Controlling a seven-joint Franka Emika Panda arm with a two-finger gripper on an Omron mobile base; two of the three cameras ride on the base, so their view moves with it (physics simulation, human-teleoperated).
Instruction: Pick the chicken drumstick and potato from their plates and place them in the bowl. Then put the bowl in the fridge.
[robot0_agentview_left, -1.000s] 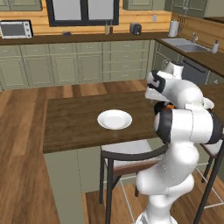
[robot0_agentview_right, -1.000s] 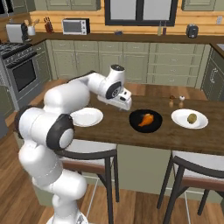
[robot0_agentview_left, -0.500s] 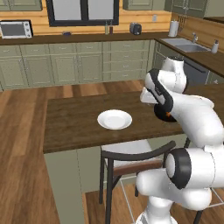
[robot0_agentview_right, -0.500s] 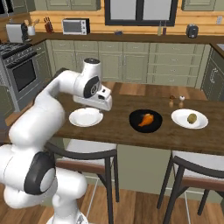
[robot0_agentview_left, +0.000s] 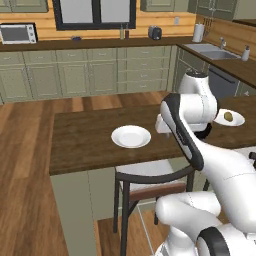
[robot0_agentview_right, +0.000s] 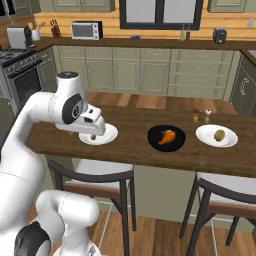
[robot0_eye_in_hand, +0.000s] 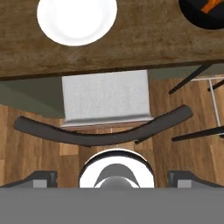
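The chicken drumstick lies in the black bowl in the middle of the island counter; both also appear at the hand view's top right, the bowl holding the drumstick. The potato rests on a white plate at the right, and the left base view shows this potato on its plate too. A second white plate is empty. My gripper hangs open and empty over the counter's near edge by the empty plate, fingertips wide apart. The fridge is out of view.
Two shakers stand behind the potato plate. A bar stool sits directly below the hand at the counter's front, and another stool is to the right. Cabinets, a microwave and a stove line the far walls.
The arm has swung left from near the bowl to the empty plate and the counter's front edge. The jaws stayed open. The drumstick, bowl and potato have not moved.
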